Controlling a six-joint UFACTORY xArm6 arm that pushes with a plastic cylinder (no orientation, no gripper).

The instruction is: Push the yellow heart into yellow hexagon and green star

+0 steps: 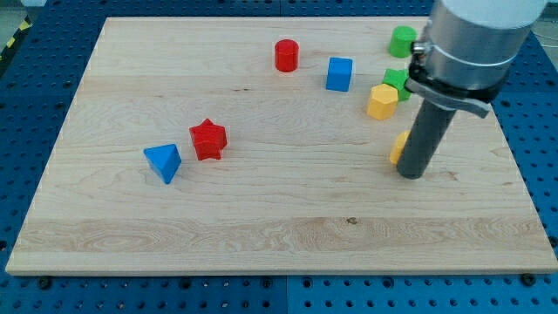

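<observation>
On the wooden desk (288, 235) I use the yellow hexagon (382, 101) as my marker, and I go from the view's left to the view's right.

Far to the left of the hexagon and lower down sits the blue triangle block (164, 162). Just to its right, a little higher, is the red star (208, 139). They sit close but do not touch.

Up near the top of the desk, left of the hexagon, stands the red cylinder (286, 55). Next comes the blue cube (340, 73), just left of the hexagon and a bit higher.

The green star (398, 79) touches the hexagon at its upper right, and my arm covers part of it. Above the star is the green cylinder (403, 40), also partly behind my arm.

Below the hexagon, with a gap between them, is the yellow heart (398, 147). I can see only a thin slice of it, at the left side of my rod. The rest is hidden behind the rod.

My tip (411, 175) is down on the desk, below the hexagon and a little right, right up against the heart. My end effector is only a straight dark rod. It has no parts that open or close, and it holds nothing.
</observation>
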